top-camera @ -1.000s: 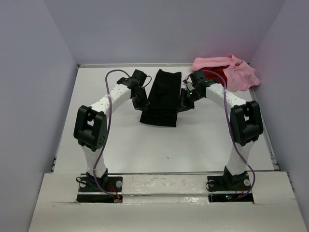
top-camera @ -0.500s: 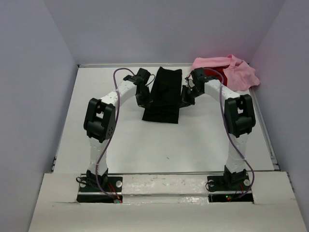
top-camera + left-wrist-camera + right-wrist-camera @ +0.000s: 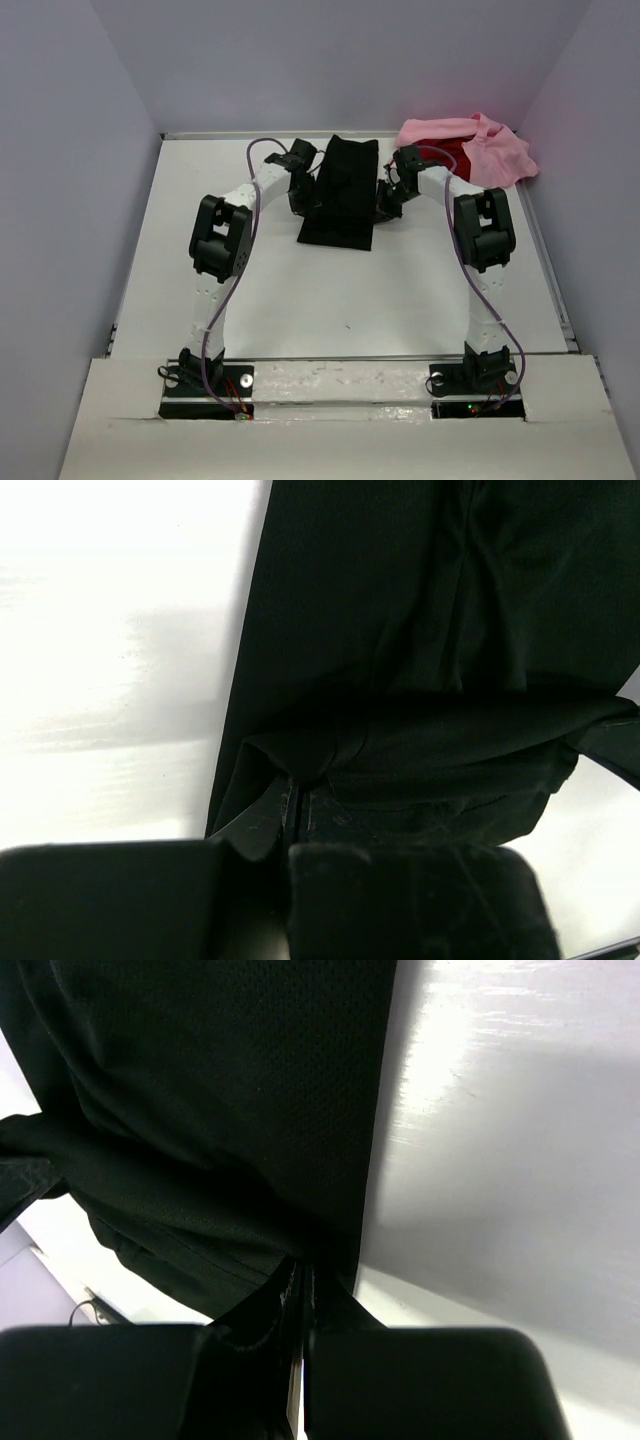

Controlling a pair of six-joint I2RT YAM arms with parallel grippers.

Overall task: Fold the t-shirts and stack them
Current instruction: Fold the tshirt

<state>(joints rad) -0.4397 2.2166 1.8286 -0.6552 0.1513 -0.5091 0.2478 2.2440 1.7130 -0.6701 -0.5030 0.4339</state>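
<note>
White table (image 3: pixel 300 290): black t-shirt (image 3: pixel 340 200) mid-back; pink t-shirt (image 3: pixel 485 150) far-right.

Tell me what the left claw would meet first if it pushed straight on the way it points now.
The black t-shirt: the left claw is shut on its edge, and the cloth fills the line ahead. The white table probably lies just under it, though depth is unclear.

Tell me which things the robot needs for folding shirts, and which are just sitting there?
For the job:
- black t-shirt, pinched by the left gripper and the right gripper
- pink t-shirt, heaped in the far right corner
- red t-shirt, peeking out under the pink one

Just there:
- white table
- grey walls
</note>
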